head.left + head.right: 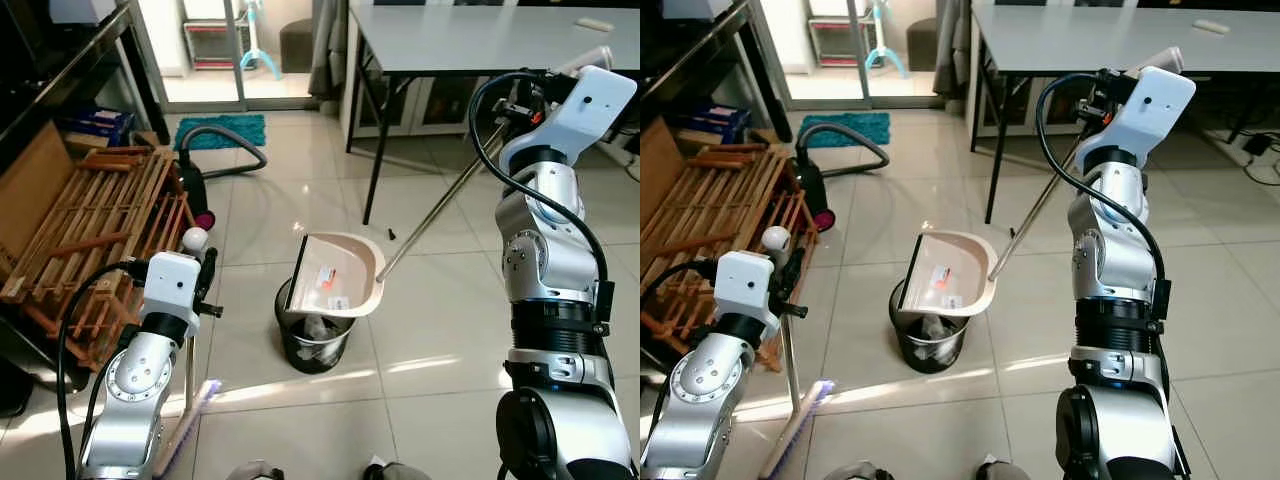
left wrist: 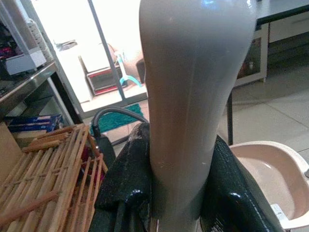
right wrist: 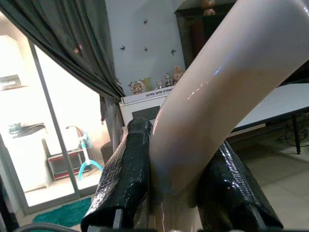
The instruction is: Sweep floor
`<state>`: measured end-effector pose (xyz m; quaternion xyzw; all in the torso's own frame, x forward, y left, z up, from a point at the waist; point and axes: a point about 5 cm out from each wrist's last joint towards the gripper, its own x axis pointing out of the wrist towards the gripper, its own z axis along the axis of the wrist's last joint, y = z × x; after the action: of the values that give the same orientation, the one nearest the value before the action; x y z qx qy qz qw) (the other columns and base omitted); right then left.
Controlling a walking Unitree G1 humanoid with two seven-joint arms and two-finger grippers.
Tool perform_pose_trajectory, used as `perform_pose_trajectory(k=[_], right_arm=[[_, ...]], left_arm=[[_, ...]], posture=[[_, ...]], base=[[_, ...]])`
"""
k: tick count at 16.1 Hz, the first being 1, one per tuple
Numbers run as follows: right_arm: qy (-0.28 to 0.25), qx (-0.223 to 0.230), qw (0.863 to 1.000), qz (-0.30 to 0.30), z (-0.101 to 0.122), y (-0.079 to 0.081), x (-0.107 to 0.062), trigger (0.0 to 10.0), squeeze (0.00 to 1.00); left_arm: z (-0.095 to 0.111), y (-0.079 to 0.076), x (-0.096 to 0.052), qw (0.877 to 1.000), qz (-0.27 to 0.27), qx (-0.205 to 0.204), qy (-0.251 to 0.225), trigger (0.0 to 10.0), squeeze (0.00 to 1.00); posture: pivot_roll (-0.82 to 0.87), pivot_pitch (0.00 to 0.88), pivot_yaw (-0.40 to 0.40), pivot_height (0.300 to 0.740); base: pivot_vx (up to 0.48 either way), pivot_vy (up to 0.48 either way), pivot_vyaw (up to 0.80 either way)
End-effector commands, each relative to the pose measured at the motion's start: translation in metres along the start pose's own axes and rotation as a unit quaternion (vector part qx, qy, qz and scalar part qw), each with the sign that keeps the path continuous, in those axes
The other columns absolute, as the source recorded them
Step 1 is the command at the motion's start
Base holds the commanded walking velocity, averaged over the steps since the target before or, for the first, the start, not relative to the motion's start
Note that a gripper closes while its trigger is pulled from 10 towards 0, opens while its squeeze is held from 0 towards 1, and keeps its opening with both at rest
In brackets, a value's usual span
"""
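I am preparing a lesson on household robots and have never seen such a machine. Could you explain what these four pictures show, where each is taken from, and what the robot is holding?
This is a humanoid robot with two silver arms. The two wide pictures come from cameras in its head, looking down at a tiled floor. The two close pictures come from cameras on its wrists, looking along black jaws.

The right gripper is shut on the long dustpan handle; the cream dustpan is tilted over a black bin on the floor. The left gripper is shut on the broom handle; the broom's purple bristles rest on the tiles.

Nearby are a wooden rack, a vacuum cleaner and a grey table.
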<state>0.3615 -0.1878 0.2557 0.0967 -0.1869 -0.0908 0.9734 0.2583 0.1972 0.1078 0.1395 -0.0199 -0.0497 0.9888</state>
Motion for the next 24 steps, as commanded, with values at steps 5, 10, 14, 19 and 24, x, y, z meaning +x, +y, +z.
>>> perform_pose_trajectory(k=[5, 10, 14, 19, 24], right_arm=[[-0.033, 0.008, 0.999, 0.007, 0.021, 0.0, 0.015, 10.0, 0.0], [-0.029, 0.003, 0.999, 0.017, 0.023, 0.002, 0.022, 10.0, 0.0], [-0.022, 0.003, 0.999, 0.025, 0.02, 0.005, 0.022, 10.0, 0.0], [-0.027, -0.008, 0.999, 0.039, 0.019, 0.01, 0.025, 10.0, 0.0], [-0.029, -0.013, 0.998, 0.056, 0.014, 0.02, 0.029, 10.0, 0.0]], left_arm=[[0.003, 0.003, 0.002, 1.0, 0.011, 0.005, -0.009, 10.0, 0.0], [0.006, 0.007, 0.009, 1.0, 0.023, 0.0, -0.016, 10.0, 0.0], [0.006, 0.007, 0.009, 1.0, 0.024, -0.004, -0.015, 10.0, 0.0], [0.004, 0.007, 0.008, 1.0, 0.02, -0.002, -0.011, 10.0, 0.0], [0.002, 0.011, 0.003, 1.0, 0.02, 0.005, -0.005, 10.0, 0.0]], posture=[[0.0, 0.069, 0.002, 0.74], [0.0, 0.069, -0.013, 0.74], [0.01, 0.072, -0.015, 0.74], [0.02, 0.084, -0.009, 0.74], [0.02, 0.075, -0.011, 0.74]], base=[[0.0, 0.0, 0.0], [0.0, 0.0, 0.0], [0.0, 0.0, 0.0], [0.0, 0.0, 0.0], [0.0, 0.0, 0.0]])
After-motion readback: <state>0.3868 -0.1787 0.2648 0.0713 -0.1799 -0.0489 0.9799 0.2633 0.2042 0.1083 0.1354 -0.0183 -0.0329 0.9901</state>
